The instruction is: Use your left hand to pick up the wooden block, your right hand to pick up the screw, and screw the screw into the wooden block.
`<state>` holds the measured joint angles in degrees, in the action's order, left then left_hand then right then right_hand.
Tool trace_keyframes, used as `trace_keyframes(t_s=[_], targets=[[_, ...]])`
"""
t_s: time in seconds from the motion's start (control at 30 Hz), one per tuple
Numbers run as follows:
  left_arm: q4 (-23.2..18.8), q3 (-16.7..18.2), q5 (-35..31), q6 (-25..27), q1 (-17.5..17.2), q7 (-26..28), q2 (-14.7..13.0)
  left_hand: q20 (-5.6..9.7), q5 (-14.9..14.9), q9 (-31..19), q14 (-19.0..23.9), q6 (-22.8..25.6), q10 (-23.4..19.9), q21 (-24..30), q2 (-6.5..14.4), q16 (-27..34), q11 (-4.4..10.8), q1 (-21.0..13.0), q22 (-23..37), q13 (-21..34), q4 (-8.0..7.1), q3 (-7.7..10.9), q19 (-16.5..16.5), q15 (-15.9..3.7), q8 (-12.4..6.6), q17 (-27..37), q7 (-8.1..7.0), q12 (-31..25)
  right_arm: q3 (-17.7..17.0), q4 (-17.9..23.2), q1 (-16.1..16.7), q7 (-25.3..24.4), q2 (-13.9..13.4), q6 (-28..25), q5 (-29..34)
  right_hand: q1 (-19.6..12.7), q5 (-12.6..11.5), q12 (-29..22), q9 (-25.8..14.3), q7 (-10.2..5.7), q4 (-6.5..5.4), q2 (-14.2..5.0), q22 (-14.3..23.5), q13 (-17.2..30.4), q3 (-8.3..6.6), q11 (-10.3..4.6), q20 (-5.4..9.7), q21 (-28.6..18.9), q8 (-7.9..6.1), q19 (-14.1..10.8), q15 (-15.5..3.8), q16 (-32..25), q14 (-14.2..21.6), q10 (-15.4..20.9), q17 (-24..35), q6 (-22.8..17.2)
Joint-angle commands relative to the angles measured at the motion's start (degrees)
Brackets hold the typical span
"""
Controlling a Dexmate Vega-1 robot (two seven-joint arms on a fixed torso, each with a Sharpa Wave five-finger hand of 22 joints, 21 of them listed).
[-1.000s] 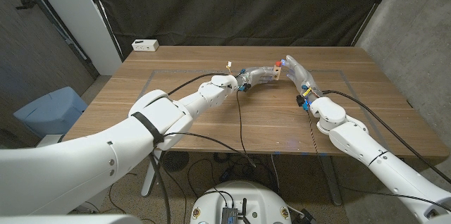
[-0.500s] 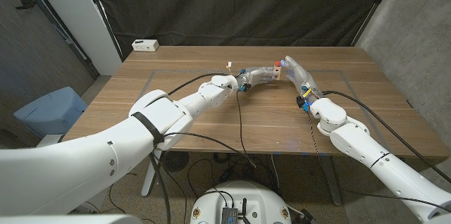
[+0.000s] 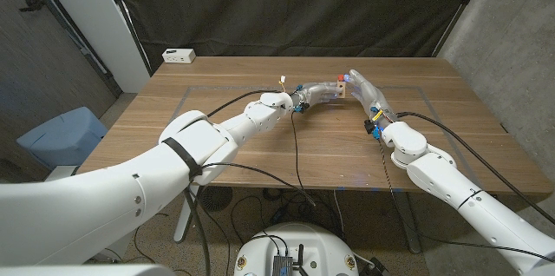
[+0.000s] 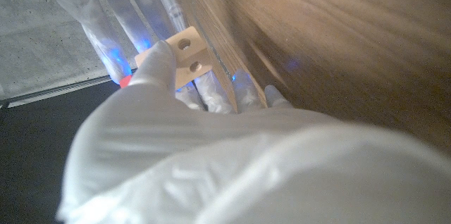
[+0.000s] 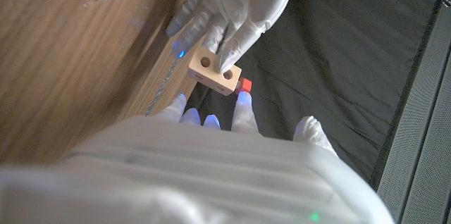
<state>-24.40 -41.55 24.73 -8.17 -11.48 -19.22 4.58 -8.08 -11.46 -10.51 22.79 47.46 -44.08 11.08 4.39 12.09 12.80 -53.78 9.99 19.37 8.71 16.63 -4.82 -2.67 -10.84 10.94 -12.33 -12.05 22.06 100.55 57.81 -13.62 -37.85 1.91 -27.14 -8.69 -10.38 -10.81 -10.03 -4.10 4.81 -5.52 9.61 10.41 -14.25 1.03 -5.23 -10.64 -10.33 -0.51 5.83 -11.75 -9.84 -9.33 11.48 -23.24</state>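
**Screw meeting block above the table**

Your left hand [image 5: 236, 2] is gripping the block [image 5: 214, 70] above the far middle of the table [image 3: 260, 150], holes facing your right hand [image 3: 362, 89]. That hand is open, with a fingertip at the red-headed screw [image 5: 244, 85] just beside the block's edge, so you are needing its shaft lined up with a hole; the shaft itself is hidden.
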Motion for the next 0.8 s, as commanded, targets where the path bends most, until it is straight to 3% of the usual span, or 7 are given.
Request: trace_keyframes(t_s=[0.03,0.8], targets=[[0.1,0.0,0.0,0.1,0.0,0.1,0.0,0.0,-0.3,-0.3,-0.1,0.6,0.0,0.3,-0.1,0.2,-0.2,0.5,0.3,0.0,-0.05,0.58,0.2,-3.41,-0.48,0.2,0.25,-0.4,0.5,0.7,0.0,0.0,-0.2,-0.5,0.6,0.3,-0.1,-0.2,-0.2,-0.01,0.14,0.0,0.2,0.1,-0.43,-0.11,-0.13,-0.3,-0.41,-0.1,0.19,0.0,-3.6,0.2,0.1,-0.5],[0.2,-0.2,-0.1,0.0,0.2,-0.1,0.1,0.0,-0.3,-0.3,-0.1,0.6,0.0,0.3,-0.1,0.2,-0.21,0.5,0.3,0.1,-0.05,0.62,0.2,-3.38,-0.45,0.2,0.25,-0.4,0.1,2.2,1.2,-1.0,-0.6,-0.8,1.4,0.4,-0.1,-0.2,-0.2,0.0,0.19,-0.12,0.2,0.1,-0.56,-0.12,-0.11,-0.3,-0.35,-0.1,0.13,0.0,-3.5,0.2,0.1,-0.6]])
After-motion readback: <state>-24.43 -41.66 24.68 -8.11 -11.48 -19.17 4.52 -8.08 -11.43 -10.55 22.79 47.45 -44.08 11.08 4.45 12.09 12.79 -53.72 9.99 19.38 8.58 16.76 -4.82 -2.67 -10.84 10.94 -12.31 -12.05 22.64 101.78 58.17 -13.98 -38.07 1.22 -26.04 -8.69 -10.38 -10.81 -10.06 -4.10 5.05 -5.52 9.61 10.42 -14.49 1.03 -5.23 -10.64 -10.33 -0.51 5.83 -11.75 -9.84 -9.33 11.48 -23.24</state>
